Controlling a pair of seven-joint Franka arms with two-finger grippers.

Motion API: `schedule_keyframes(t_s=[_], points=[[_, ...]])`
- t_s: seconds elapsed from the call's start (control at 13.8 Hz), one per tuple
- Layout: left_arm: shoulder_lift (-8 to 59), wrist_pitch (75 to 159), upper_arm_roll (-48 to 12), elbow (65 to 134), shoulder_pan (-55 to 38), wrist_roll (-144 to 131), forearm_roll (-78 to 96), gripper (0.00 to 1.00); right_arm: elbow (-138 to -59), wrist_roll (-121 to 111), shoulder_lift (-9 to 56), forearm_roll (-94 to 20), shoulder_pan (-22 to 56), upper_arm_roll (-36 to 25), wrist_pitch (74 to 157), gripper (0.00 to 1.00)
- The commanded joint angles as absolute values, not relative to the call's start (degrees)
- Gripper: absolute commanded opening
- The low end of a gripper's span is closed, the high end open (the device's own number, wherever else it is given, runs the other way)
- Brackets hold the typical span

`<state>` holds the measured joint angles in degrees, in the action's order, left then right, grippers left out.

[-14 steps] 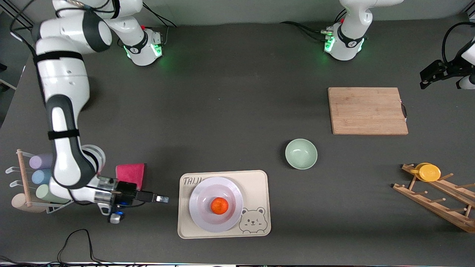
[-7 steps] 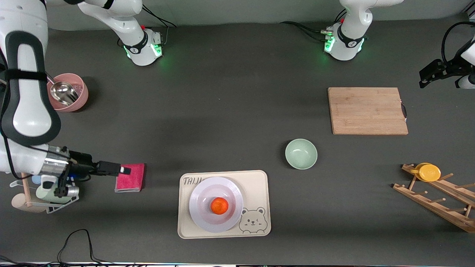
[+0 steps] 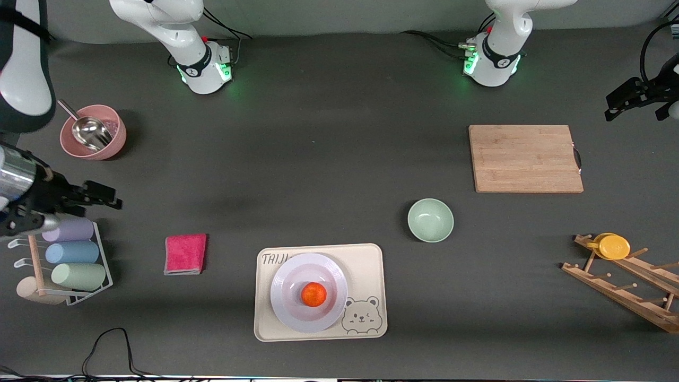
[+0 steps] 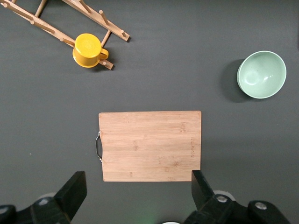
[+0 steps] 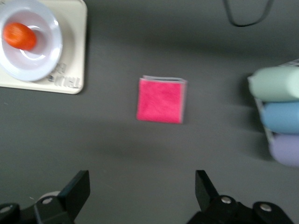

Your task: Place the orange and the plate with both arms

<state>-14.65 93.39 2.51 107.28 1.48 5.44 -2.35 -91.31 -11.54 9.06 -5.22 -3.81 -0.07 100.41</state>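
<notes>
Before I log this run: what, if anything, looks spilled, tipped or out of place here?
Nothing stands out. The orange sits in the plate, which lies flat on the bear tray; both tools are open and away from them.

The right arm is pulling away from the table's middle toward the right arm's end of the table. Its right gripper (image 3: 106, 195), fingers spread wide, is rising and now hanging over the table edge above the cup rack (image 3: 63, 260), uncovering the pink bowl (image 3: 93, 139). The left gripper (image 3: 626, 101) is drifting slightly toward the table's edge.
</notes>
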Motion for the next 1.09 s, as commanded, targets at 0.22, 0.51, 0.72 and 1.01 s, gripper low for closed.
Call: schedule_keyframes(t_s=[0.22, 0.51, 0.72, 1.01], points=[[-15.21, 92.72, 2.11, 106.70, 1.50, 5.45, -2.37, 1.00, -86.76, -10.37, 5.98, 1.32, -3.69, -1.32, 94.32, 1.00], [-15.21, 92.37, 2.64, 106.79, 1.58, 5.98, -2.37, 1.00, -87.10, -9.05, 6.24, 1.23, -2.99, -3.69, 93.78, 1.00], [-15.21, 90.98, 2.55, 106.44, 1.49, 7.11, -2.37, 1.00, -86.84, -8.96, 6.24, 1.14, -2.81, -3.52, 93.78, 1.00], [-15.12, 88.07, 2.55, 104.69, 1.58, 7.56, -2.29, 1.00, -86.84, -8.96, 6.15, 1.14, -2.11, -3.16, 93.43, 1.00]])
